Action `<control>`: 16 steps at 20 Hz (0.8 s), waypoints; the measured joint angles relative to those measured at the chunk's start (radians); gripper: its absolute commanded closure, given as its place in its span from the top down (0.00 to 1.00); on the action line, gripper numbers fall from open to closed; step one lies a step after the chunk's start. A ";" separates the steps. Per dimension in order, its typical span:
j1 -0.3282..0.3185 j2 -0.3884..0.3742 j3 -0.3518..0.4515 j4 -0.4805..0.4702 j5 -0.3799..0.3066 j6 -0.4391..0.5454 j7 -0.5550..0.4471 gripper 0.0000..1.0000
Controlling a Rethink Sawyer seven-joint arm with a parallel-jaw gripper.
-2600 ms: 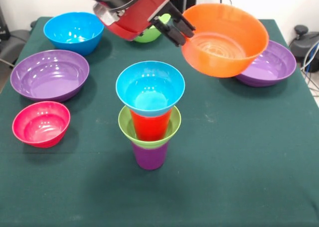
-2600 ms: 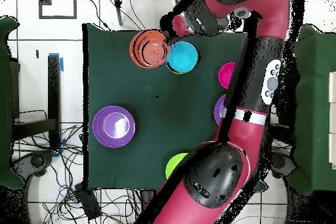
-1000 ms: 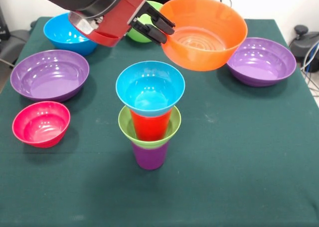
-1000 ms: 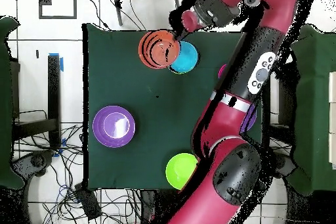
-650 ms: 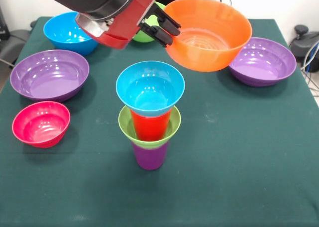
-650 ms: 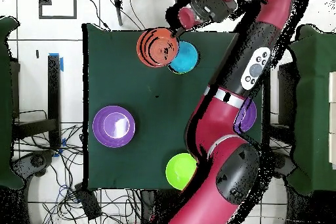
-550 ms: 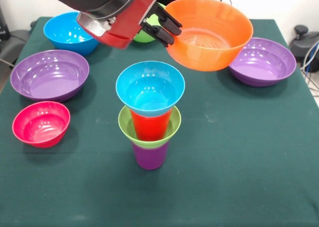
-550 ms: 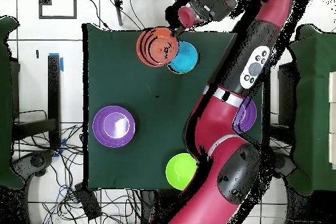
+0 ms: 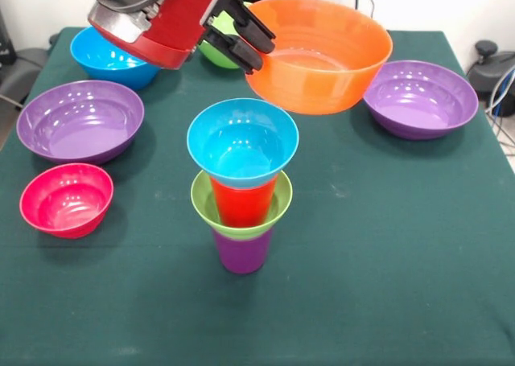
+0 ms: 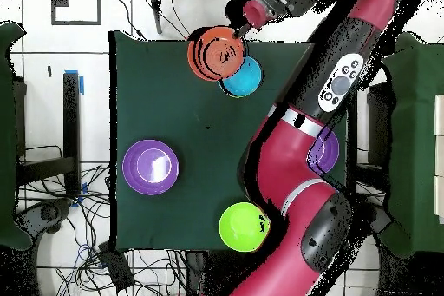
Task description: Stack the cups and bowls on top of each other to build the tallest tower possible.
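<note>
A: See the claw (image 9: pixel 241 38)? Its black fingers are pinched on the rim of the orange bowl (image 9: pixel 319 54), holding it off the counter (image 9: pixel 386 245). Glossy plastic, wide and round, with rings moulded into its bottom.

B: And the tower (image 9: pixel 242 185)?

A: Below the claw and nearer to us, apart from the orange bowl. At the bottom a ribbed purple cup (image 9: pixel 241 252), tapered; in it a small lime green bowl (image 9: pixel 203 203); in that a solid red cup (image 9: pixel 242 203); on top a small blue bowl (image 9: pixel 242 141), flared like a funnel. From overhead the orange bowl's edge overlaps the blue one.

B: The rest?

A: All shiny and smooth, on dark green cloth. A wide purple bowl (image 9: pixel 80 121) sits below the claw to its left side in the front picture, with a small pink bowl (image 9: pixel 66 199) nearer still. A larger blue bowl (image 9: pixel 113 54) lies partly behind the red arm (image 9: pixel 161 20). A green bowl (image 9: pixel 221 56) peeks out right behind the claw. The other wide purple bowl (image 9: pixel 420 99) is past the orange one, on the far side from the claw.
</note>
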 measured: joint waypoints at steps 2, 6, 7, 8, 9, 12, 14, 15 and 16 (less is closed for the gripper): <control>0.000 0.000 0.019 -0.004 -0.027 0.000 -0.011 0.00; 0.000 0.002 0.108 -0.016 -0.142 0.000 -0.049 0.00; 0.000 0.003 0.124 -0.017 -0.164 0.000 -0.055 0.00; 0.000 0.003 0.141 -0.018 -0.185 0.000 -0.060 0.00; 0.000 0.003 0.152 -0.018 -0.199 0.000 -0.064 0.00; 0.000 0.005 0.211 -0.021 -0.280 0.001 -0.095 0.00; 0.000 0.006 0.250 -0.021 -0.334 0.004 -0.120 0.00; 0.000 0.006 0.262 -0.022 -0.350 0.005 -0.127 0.00; 0.000 0.007 0.271 -0.022 -0.364 0.006 -0.132 0.00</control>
